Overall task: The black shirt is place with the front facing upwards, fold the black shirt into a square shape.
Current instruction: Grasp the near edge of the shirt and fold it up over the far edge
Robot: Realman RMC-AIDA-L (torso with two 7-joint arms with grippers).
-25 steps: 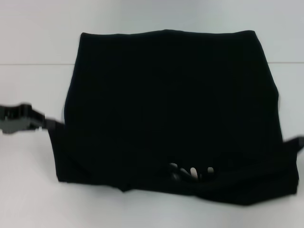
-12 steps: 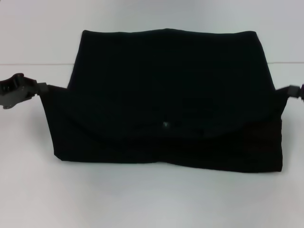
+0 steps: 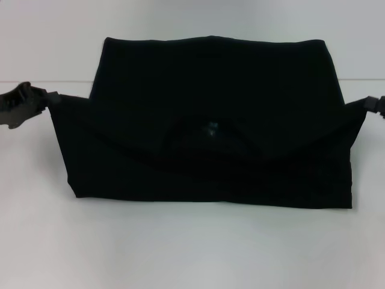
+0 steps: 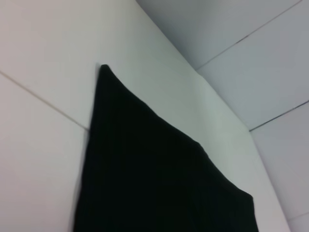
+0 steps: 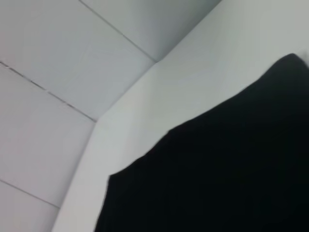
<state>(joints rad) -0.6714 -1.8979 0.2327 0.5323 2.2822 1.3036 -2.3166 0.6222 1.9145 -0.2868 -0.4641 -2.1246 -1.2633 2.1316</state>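
Black shirt (image 3: pixel 210 120), near fold lifted over table.

The white table (image 3: pixel 192 253) bears the black shirt (image 3: pixel 210 78).

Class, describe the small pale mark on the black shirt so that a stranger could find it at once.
Start at the white table, where the black shirt is stretched between the left gripper and the right gripper. Near its middle a curved pocket opens under the lifted near layer. The small pale mark sits inside, the only light spot on the dark cloth.
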